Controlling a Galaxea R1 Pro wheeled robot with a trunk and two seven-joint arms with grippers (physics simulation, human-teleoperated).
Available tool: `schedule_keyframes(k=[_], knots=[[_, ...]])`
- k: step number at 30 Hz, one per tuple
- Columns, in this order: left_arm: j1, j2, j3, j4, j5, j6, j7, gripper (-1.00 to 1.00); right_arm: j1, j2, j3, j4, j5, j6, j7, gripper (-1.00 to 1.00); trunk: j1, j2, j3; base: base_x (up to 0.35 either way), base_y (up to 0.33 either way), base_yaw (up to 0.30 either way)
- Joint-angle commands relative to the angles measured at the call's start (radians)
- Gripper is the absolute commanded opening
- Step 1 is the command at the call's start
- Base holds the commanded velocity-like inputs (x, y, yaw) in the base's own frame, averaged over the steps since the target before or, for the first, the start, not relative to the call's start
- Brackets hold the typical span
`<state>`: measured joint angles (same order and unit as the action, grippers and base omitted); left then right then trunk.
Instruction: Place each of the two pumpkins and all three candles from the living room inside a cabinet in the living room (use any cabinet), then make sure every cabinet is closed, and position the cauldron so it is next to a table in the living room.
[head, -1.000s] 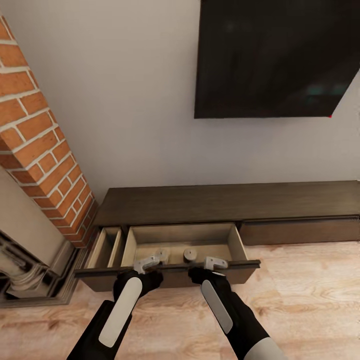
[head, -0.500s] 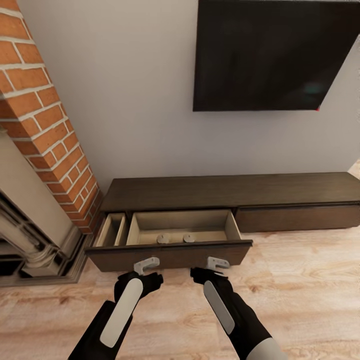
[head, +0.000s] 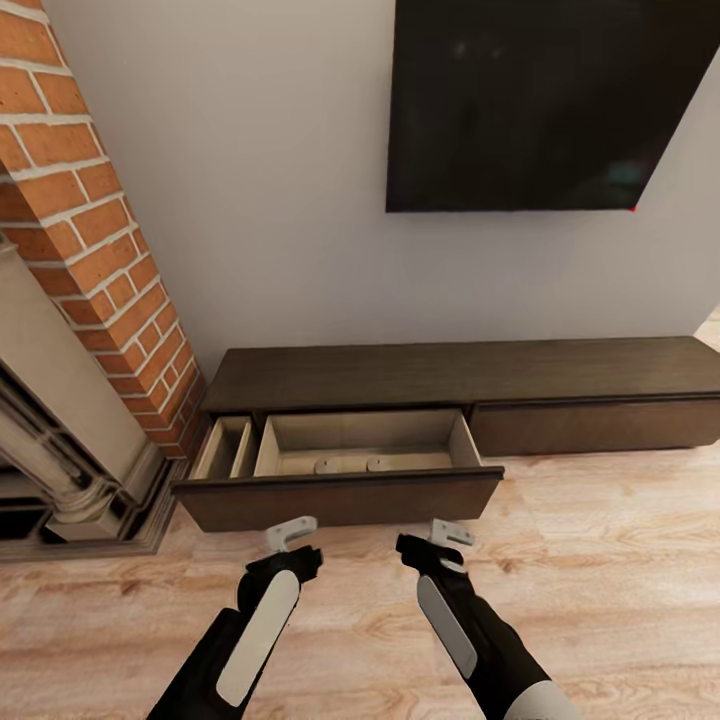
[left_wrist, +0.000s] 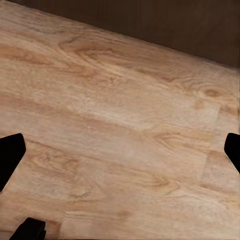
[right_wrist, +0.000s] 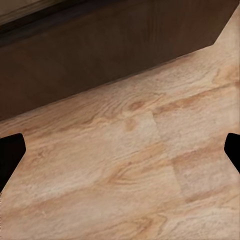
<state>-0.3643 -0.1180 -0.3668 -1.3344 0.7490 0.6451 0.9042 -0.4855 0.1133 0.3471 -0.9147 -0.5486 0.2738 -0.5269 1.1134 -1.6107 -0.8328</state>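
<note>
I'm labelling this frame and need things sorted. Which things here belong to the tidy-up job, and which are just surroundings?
Job:
cabinet, its drawer pulled open
two candles inside that drawer
left gripper and right gripper, both open and empty

Surroundings:
brick fireplace
wall screen
plank floor

Matt dark wood cabinet (head: 460, 375); pale plank floor (head: 600, 560).

Drawer (head: 340, 495) front hides the two candles' (head: 327, 465) lower halves; cabinet (head: 600, 385) and fireplace (head: 70, 300) cut off at frame edges.
</note>
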Motion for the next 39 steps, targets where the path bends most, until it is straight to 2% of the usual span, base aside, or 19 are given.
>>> schedule_keyframes(k=[1,3,7,9,12,15,19,22,26,32,34,39], knots=[[-0.001,0.001,-0.016,0.008,-0.026,-0.021,-0.02,1.0,-0.001,-0.001,0.003,0.005,-0.001,-0.006,0.0,1.0,0.004,-0.008,-0.004,0.0,0.0,0.0],[-0.001,0.002,-0.035,0.033,-0.112,-0.074,-0.094,1.0,-0.002,-0.001,0.003,0.014,0.031,-0.024,0.012,1.0,0.012,-0.022,-0.01,0.0,0.0,0.0],[-0.001,0.0,-0.048,0.099,-0.323,-0.185,-0.254,1.0,-0.001,0.007,0.0,0.061,0.176,-0.087,0.019,1.0,0.027,-0.05,-0.023,0.0,0.0,0.0],[-0.001,0.001,-0.05,0.112,-0.36,-0.23,-0.285,1.0,-0.002,0.009,-0.001,0.083,0.206,-0.128,0.021,1.0,0.035,-0.064,-0.029,0.0,0.0,0.0],[-0.001,0.001,-0.05,0.155,-0.381,-0.291,-0.303,1.0,-0.001,0.006,-0.001,0.1,0.22,-0.19,0.038,1.0,0.046,-0.085,-0.039,0.0,0.0,0.0],[-0.001,0.001,-0.05,0.189,-0.387,-0.346,-0.307,1.0,-0.001,0.004,-0.004,0.11,0.224,-0.208,0.105,1.0,0.058,-0.106,-0.048,0.0,0.0,0.0],[-0.001,0.002,-0.05,0.201,-0.388,-0.371,-0.308,1.0,-0.001,0.003,-0.002,0.122,0.228,-0.226,0.152,1.0,0.073,-0.134,-0.06,0.0,0.0,0.0],[-0.001,0.003,-0.051,0.204,-0.388,-0.376,-0.308,1.0,0.0,0.002,0.002,0.124,0.229,-0.292,0.16,1.0,0.084,-0.155,-0.07,0.0,0.0,0.0],[-0.001,0.002,-0.052,0.204,-0.393,-0.377,-0.308,1.0,0.002,0.003,0.004,0.126,0.229,-0.32,0.164,1.0,0.1,-0.183,-0.082,0.0,0.0,0.0],[0.033,0.008,-0.043,0.238,-0.395,-0.351,-0.306,1.0,0.006,0.034,0.027,0.16,0.223,-0.306,0.155,1.0,0.1,-0.183,-0.082,0.0,0.0,0.0],[0.044,0.008,-0.039,0.249,-0.395,-0.34,-0.307,1.0,0.018,0.028,0.032,0.171,0.229,-0.313,0.157,1.0,0.1,-0.183,-0.082,0.0,0.0,0.0],[0.073,0.007,-0.033,0.277,-0.395,-0.311,-0.312,1.0,0.046,0.027,0.045,0.199,0.239,-0.341,0.161,1.0,0.08,-0.148,-0.067,0.0,0.0,0.0]])
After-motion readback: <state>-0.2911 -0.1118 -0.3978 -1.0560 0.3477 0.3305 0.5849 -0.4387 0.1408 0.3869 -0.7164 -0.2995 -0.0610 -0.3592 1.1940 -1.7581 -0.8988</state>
